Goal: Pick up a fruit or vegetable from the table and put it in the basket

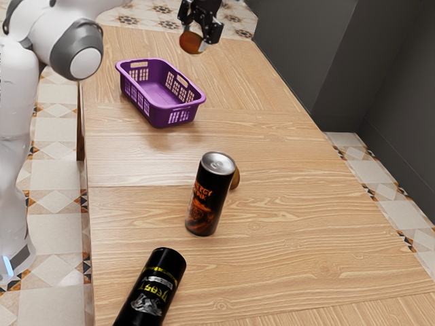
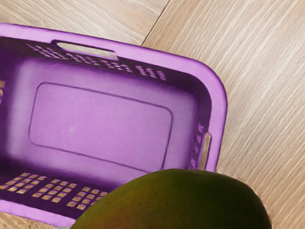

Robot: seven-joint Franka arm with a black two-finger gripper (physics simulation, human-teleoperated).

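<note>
One smooth green-and-orange oval fruit [image 1: 190, 43] hangs between the fingers of the black two-finger gripper [image 1: 195, 41], clamped from both sides. It is raised above the pale wooden table [image 1: 272, 204], near the purple plastic basket with pierced walls [image 2: 218, 95].

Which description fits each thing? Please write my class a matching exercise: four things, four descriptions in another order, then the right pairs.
Things
1. basket
2. fruit
3. can with orange lettering
4. can with yellow lettering

Descriptions
A. upright, silver lid
B. purple
C. cut off by the exterior view's lower edge
D. held in the air

Pairs: 1-B, 2-D, 3-A, 4-C
</note>
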